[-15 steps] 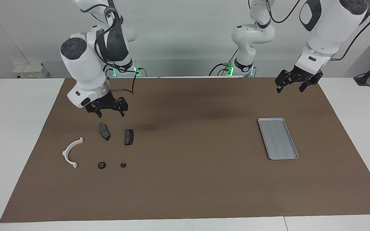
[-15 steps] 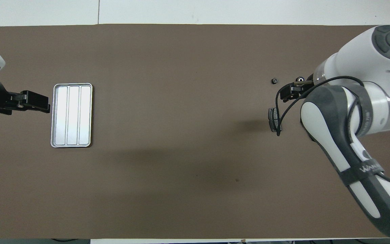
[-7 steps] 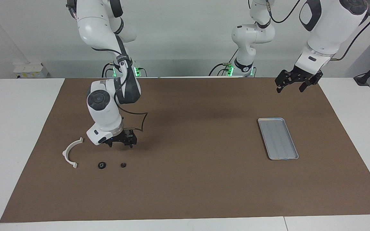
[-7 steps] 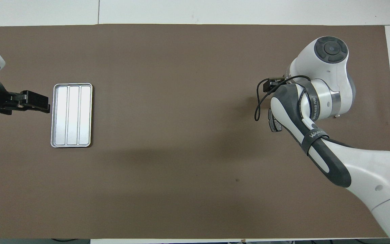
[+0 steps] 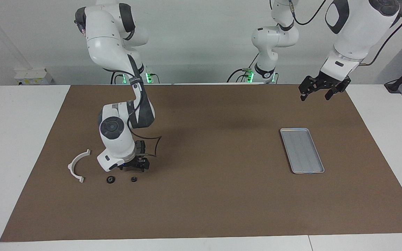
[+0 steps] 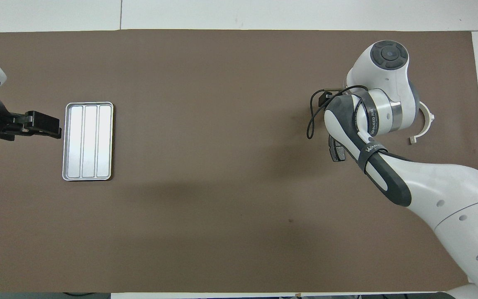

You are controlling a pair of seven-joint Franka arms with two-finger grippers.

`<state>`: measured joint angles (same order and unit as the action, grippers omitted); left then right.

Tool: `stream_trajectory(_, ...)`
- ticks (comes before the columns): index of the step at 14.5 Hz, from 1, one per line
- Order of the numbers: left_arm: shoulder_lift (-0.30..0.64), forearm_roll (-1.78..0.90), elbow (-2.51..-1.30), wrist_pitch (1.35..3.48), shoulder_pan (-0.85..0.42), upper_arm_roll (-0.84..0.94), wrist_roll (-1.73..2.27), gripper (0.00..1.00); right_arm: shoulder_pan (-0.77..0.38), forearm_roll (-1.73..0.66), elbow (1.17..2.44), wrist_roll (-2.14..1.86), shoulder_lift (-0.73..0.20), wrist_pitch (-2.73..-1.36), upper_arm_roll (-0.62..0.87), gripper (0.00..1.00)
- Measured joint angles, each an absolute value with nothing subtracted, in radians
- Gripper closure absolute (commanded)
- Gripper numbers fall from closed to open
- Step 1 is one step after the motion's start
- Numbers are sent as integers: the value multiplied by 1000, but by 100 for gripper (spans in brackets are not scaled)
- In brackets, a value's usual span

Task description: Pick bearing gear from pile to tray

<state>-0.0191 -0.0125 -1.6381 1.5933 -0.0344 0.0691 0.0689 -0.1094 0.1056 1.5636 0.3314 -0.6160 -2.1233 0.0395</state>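
Two tools show: the right tool (image 5: 135,166) hangs released, low over the pile, with nothing between its fingers. Just beside it on the counter (image 5: 204,195) lie two small black round pieces, the larger (image 5: 110,179) and the smaller (image 5: 134,179), apparently the bearing gears. Such parts are likely hard, stiff, light and prone to roll, so a pinch across the outer rim seems best. The white bracket (image 5: 76,165) lies near them. The tray (image 5: 302,150) sits well apart from the pile, and the left tool (image 5: 319,91) waits released near it.
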Motion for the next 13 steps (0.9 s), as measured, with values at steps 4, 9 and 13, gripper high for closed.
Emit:
stream_trajectory(4, -19, -13, -1638, 1593, -34, 69, 69, 0, -109, 106, 1530, 363, -641, -2123, 39, 7)
stream_trajectory(9, -19, -13, -1638, 1593, -34, 69, 69, 0, -108, 105, 1520, 390, -645, -2141, 39, 16)
stream_trajectory(13, -19, -13, -1638, 1593, -34, 69, 69, 0, -103, 105, 1519, 394, -648, -2175, 39, 27)
